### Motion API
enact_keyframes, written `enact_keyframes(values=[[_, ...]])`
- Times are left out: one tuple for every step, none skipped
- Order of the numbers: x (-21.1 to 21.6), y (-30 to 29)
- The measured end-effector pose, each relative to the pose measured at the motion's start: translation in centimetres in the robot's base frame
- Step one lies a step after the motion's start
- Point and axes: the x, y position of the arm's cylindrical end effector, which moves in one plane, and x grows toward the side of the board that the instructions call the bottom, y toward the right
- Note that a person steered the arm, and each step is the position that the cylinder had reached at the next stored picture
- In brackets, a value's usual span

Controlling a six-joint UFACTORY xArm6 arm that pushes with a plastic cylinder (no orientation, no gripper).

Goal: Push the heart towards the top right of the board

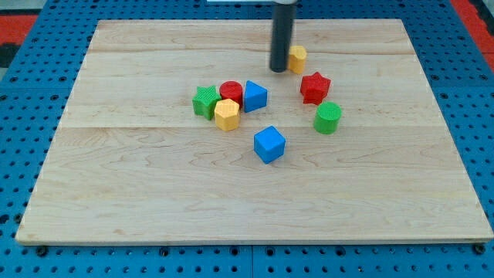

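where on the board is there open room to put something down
Bare wood spans the whole strip below the blue cube and both side margins. The middle is crowded: green star, red cylinder, yellow hexagon. My tip sits left of the yellow heart.
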Motion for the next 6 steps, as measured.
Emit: enact_keyframes(values=[[0.0, 4.3], [-2.8, 5.8], [-4.9, 8.6], [-6.0, 12.0], [-6.4, 13.1], [-3.8, 13.0]])
